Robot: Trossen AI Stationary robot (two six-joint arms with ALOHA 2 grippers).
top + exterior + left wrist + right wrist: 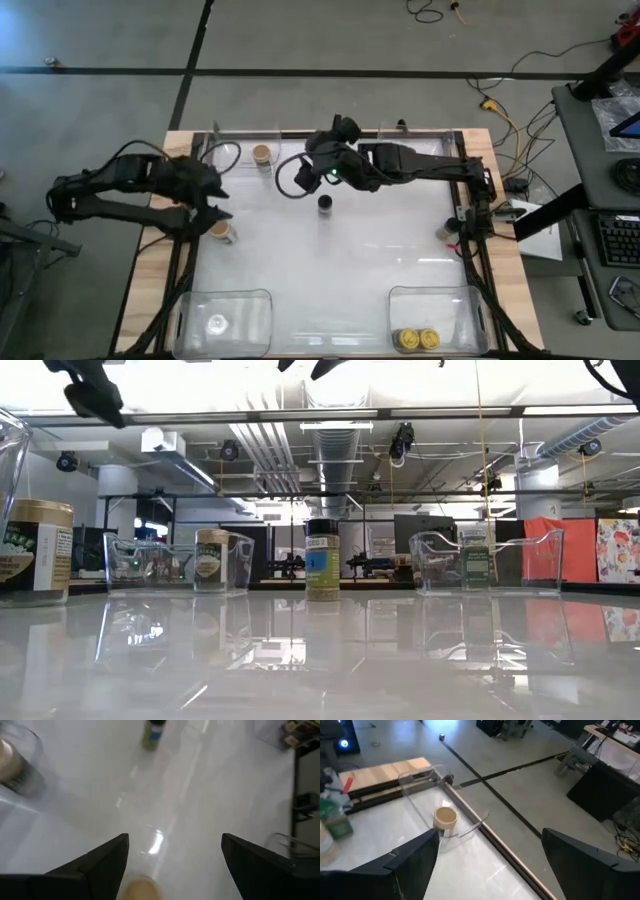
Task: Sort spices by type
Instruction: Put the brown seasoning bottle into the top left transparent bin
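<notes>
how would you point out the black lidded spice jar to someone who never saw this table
Start at the white table and look to its middle, toward the far edge. The black-lidded jar stands there alone in the open, just in front of the right gripper; the other jars have lighter lids.

Table top (350, 260): white, smooth, glossy, mirroring my surroundings. Table edge (150, 250): pale bare wood, matt. Tubs (228, 322): clear, thin, shiny plastic. Black-lidded spice jar (325, 205): see-through body, paper-like label. Tan-lidded jar (222, 231): matt lid. My left fingers (100, 865): dark, matt.
</notes>
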